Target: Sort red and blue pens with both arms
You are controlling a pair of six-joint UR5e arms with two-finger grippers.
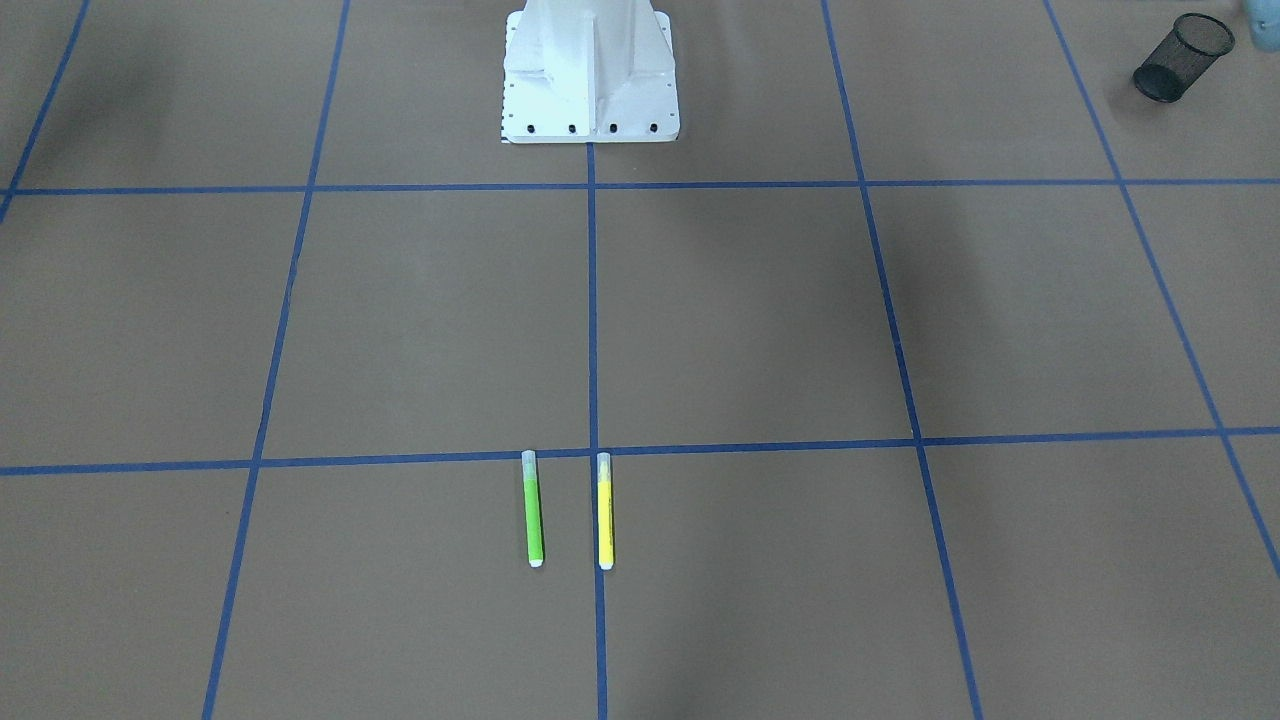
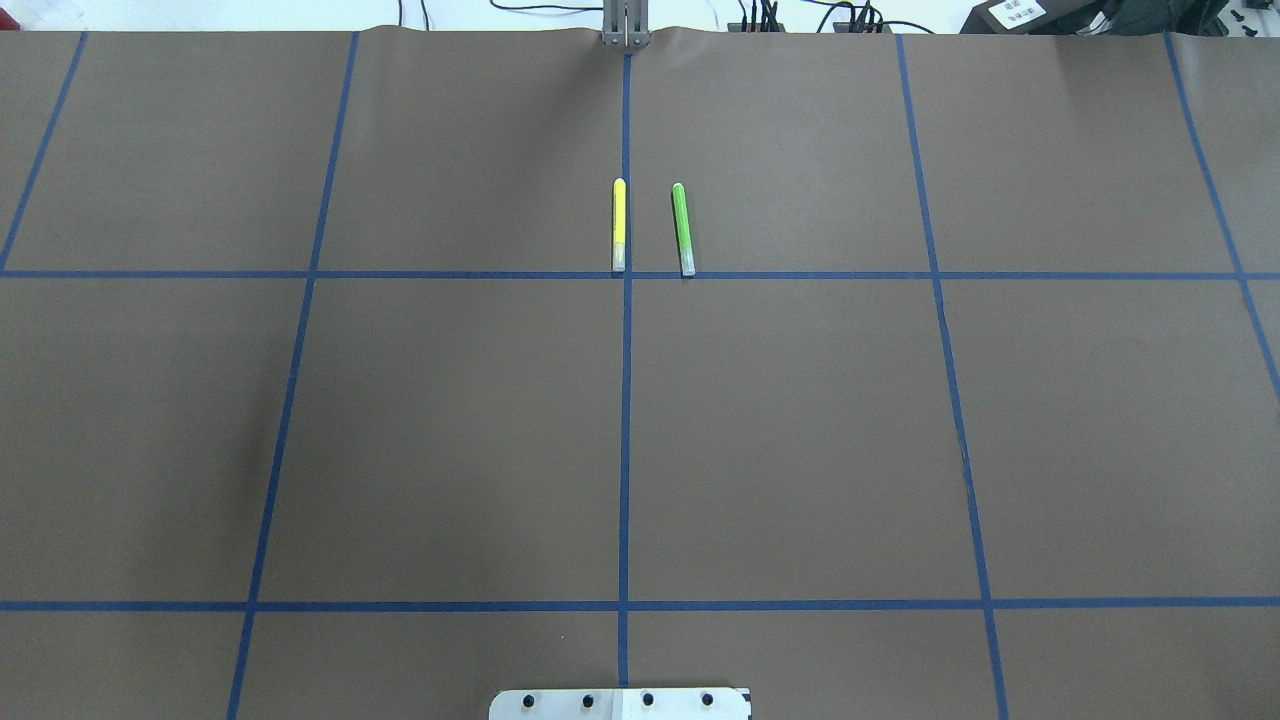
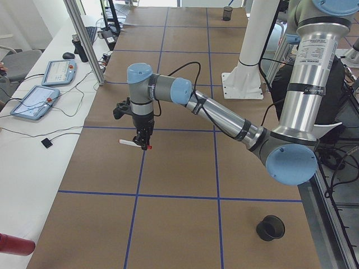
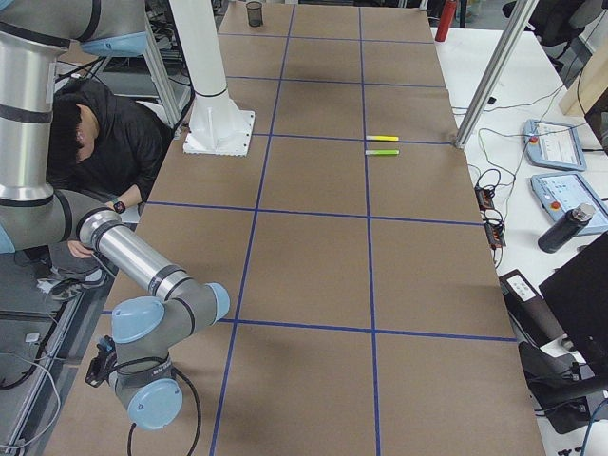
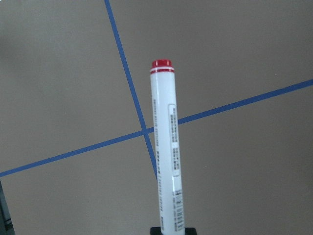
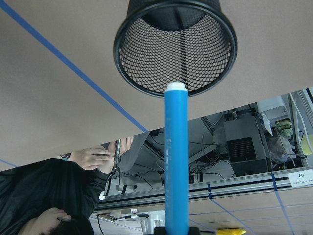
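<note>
1. My left gripper [image 5: 171, 231] pinches the red pen [image 5: 165, 147], frame centre, over a tape crossing [image 5: 145, 130];
2. my right gripper [image 6: 175, 231] clamps the blue pen [image 6: 176, 156], its tip before the mesh cup [image 6: 146, 54], upper centre.

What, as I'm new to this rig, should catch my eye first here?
The left gripper holds a red pen over a crossing of blue tape lines. The right gripper holds a blue pen aimed at a black mesh cup. A yellow marker and a green marker lie side by side, not touching, on the table.
</note>
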